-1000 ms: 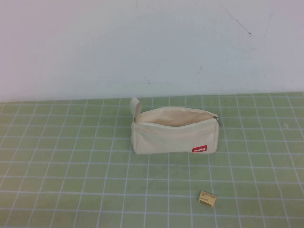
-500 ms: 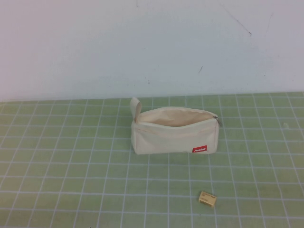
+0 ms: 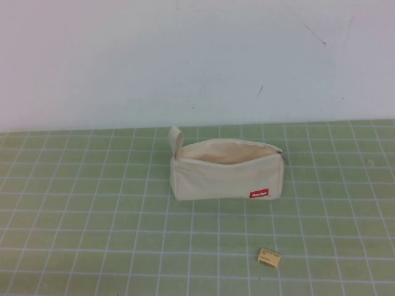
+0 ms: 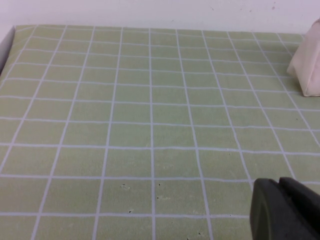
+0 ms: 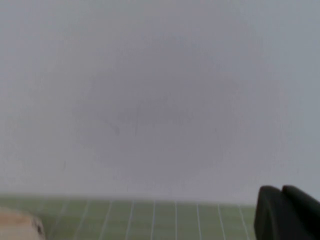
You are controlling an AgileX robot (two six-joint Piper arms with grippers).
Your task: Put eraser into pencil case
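1. Nothing moved since the earlier high-view frames: same spots for pouch and block, no arm entering from above.
2. Near the middle of the green gridded cutting mat (image 3: 92, 203), toward the white wall (image 3: 197, 61): the cream canvas pencil case (image 3: 225, 172), long axis running left to right, zip mouth gaping upward. Fabric end loop (image 3: 176, 141) at the left end, metal zipper pull (image 3: 283, 155) at the right end, small red label (image 3: 259, 193) low on the front face.
3. Closer to the robot and right of centre: the eraser (image 3: 269, 258), a tiny tan block lying flat on the mat, well apart from the pouch, long axis slightly skewed from the grid lines.
4. Judged nearer to the right arm than the left, given that rightward offset.
5. Left gripper (image 4: 287, 210): only a dark corner visible in its wrist view, low over bare mat, one end of the pouch at the frame edge; impossible to tell whether closed or apart.
6. Right gripper (image 5: 287, 212): again just a dark corner, camera aimed mostly at the wall, a sliver of mat below; jaw state also impossible to tell, eraser not in its sight.
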